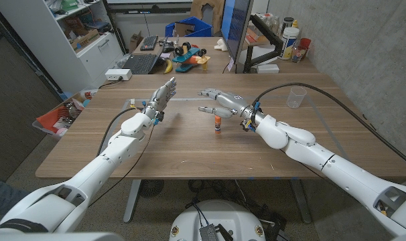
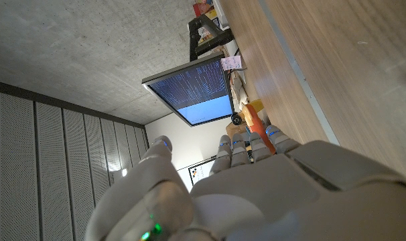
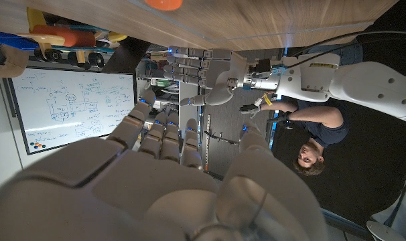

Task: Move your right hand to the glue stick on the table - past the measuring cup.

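The glue stick (image 1: 217, 125) stands upright near the middle of the wooden table (image 1: 189, 157), a small orange tube with a dark label. My right hand (image 1: 222, 102) hovers just behind and above it, fingers spread toward the left, holding nothing and not touching it. In the right wrist view the orange end of the glue stick (image 3: 166, 3) shows beyond my right hand (image 3: 169, 181). The clear measuring cup (image 1: 296, 96) stands at the table's far right, behind my right forearm. My left hand (image 1: 161, 98) is raised over the table's left half, fingers apart and empty.
A second desk behind the table carries a monitor (image 1: 235, 27), a keyboard (image 1: 140, 63) and colourful toys (image 1: 186, 59). Bottles (image 1: 291, 39) stand at the back right by the concrete wall. A red bin (image 1: 59, 115) sits off the table's left side. A person (image 3: 310, 144) appears in the right wrist view.
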Available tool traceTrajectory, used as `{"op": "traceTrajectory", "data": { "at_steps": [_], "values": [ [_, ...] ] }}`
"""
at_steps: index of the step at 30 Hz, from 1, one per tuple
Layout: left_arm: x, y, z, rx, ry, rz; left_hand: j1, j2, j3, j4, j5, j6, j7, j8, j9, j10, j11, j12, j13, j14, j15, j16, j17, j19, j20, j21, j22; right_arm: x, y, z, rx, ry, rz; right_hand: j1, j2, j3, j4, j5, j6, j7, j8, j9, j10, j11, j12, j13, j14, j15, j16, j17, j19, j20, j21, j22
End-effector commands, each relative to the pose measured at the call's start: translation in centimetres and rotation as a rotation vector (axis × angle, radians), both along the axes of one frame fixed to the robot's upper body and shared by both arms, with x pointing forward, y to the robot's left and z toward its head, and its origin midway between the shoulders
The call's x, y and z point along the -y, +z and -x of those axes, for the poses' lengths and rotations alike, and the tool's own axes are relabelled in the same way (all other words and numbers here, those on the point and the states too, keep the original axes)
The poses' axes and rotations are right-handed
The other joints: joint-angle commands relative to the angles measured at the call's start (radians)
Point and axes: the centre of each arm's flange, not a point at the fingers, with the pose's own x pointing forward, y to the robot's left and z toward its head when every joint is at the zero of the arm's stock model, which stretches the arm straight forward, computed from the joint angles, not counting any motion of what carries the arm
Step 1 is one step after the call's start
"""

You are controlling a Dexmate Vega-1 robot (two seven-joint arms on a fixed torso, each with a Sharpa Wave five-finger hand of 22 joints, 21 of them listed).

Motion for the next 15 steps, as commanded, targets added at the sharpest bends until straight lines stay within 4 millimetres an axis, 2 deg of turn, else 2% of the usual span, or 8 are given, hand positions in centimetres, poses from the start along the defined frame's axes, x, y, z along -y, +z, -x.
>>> {"op": "traceTrajectory", "data": {
  "at_steps": [1, 15],
  "values": [
    [0.06, 0.1, 0.1, 0.003, 0.005, -0.002, 0.003, 0.007, 0.003, -0.004, -0.004, 0.006, 0.006, 0.004, 0.003, -0.005, 0.003, 0.003, 0.003, -0.003, 0.009, 0.004, 0.006, 0.003, 0.008, -0.001, 0.002, -0.19, -0.46, -0.37, 0.007, -0.021, 0.031, 0.007, -0.009, 0.001, -0.004, 0.008, 0.009, -0.003, 0.003, 0.002, 0.009, 0.001, 0.003, 0.005, 0.011, -0.002, 0.001, 0.002, -0.001, 0.003, 0.002, 0.002],
    [0.32, -0.18, -0.07, -0.006, 0.003, -0.002, 0.001, 0.007, 0.003, -0.006, -0.004, 0.006, 0.006, 0.004, 0.003, -0.004, 0.001, 0.004, 0.003, -0.003, 0.007, 0.004, 0.006, 0.002, 0.009, -0.002, 0.002, -0.44, -0.6, -0.95, 0.006, -0.048, 0.057, 0.007, -0.01, 0.001, -0.004, 0.01, 0.013, -0.006, 0.003, 0.003, 0.013, -0.002, 0.003, 0.005, 0.015, -0.006, 0.001, 0.002, -0.004, 0.003, 0.002, 0.002]
  ]
}}
